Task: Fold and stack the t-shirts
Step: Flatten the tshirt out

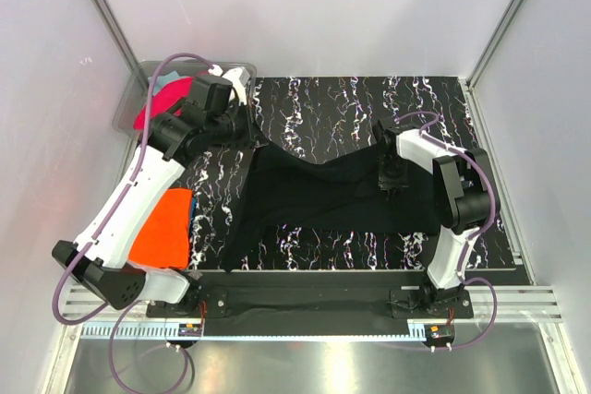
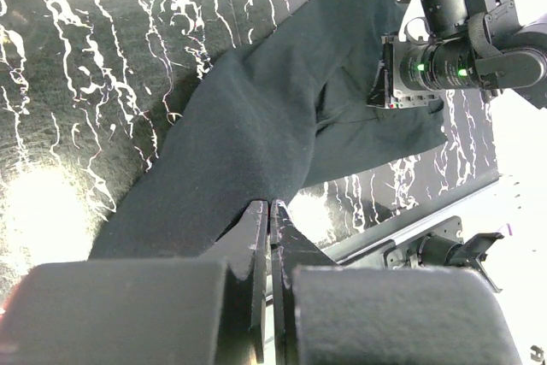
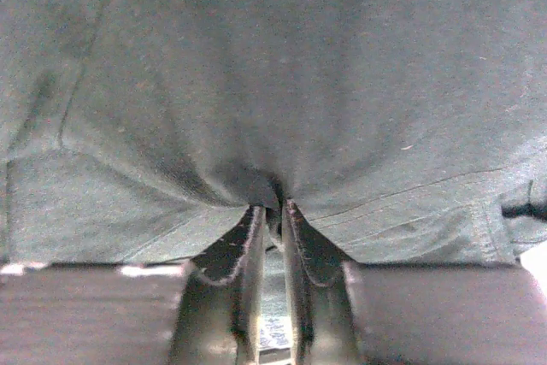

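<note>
A large black t-shirt point(image 1: 314, 196) lies stretched across the marbled black mat point(image 1: 314, 103), raised at its left end. My left gripper point(image 1: 251, 136) holds its left end, jaws shut on the cloth point(image 2: 248, 126) at the tips point(image 2: 269, 204). My right gripper point(image 1: 392, 182) presses down on the right part of the shirt, with a small fold of the cloth point(image 3: 273, 83) pinched between its narrow jaws point(image 3: 273, 208). An orange t-shirt point(image 1: 164, 228) lies flat at the left, partly under the left arm. Pink point(image 1: 146, 119) and teal point(image 1: 171, 89) t-shirts sit in the bin.
The clear plastic bin point(image 1: 185, 66) stands at the back left corner, on the mat. White walls close in the back and both sides. A metal rail point(image 1: 305, 306) with both arm bases runs along the near edge. The right arm's wrist point(image 2: 444, 61) shows in the left wrist view.
</note>
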Robot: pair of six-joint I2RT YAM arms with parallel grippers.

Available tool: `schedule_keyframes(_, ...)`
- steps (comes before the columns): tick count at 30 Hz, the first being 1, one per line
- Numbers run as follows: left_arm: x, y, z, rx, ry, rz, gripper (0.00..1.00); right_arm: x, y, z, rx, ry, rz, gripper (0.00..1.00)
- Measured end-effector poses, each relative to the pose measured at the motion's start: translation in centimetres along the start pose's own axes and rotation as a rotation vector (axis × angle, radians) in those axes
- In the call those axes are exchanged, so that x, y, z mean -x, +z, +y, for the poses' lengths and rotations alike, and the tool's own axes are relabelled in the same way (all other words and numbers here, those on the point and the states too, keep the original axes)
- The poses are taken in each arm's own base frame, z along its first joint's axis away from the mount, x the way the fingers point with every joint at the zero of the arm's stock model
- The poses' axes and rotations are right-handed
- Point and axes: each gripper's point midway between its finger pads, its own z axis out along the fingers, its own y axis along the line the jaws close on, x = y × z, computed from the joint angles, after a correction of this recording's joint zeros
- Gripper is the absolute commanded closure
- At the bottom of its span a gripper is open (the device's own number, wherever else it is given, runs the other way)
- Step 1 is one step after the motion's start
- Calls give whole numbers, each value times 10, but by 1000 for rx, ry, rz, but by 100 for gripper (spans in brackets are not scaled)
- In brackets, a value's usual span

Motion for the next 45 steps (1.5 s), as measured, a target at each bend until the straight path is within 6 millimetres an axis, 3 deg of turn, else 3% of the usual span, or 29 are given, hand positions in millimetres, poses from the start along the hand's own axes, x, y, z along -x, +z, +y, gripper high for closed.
schedule_keyframes(4,3,-2,4,7,-15,-11,100,5,-6,-11,-33,23,-27,100)
schedule_keyframes(6,3,-5,7,10,-33,-19,100,9,-19,-18,-41,39,-62,100)
schedule_keyframes(8,-5,-11,11,14,-56,-21,100,17,-45,-26,-40,58,-127,100)
schedule_keyframes(10,-13,-19,14,15,-77,-23,100,31,-77,-32,-31,82,-216,100)
schedule_keyframes(14,-13,-40,12,-10,-97,-71,100,65,-170,-47,15,160,-473,100)
schedule_keyframes(18,-4,-71,0,-63,-101,-143,100,71,-271,-72,72,251,-723,100)
schedule_keyframes(22,7,-114,-22,-165,-102,-226,100,42,-363,-103,162,333,-963,100)
schedule_keyframes(26,4,-165,-41,-281,-83,-310,100,-17,-457,-141,294,406,-1249,100)
schedule_keyframes(31,3,-235,-59,-412,-41,-452,100,-98,-551,-181,471,451,-1592,100)
schedule_keyframes(33,4,-257,-65,-453,-34,-503,100,-118,-574,-192,507,466,-1681,100)
schedule_keyframes(36,6,-267,-70,-482,-29,-531,100,-127,-585,-197,529,470,-1719,100)
schedule_keyframes(45,19,-237,-68,-428,-48,-481,100,-87,-595,-183,509,449,-1676,100)
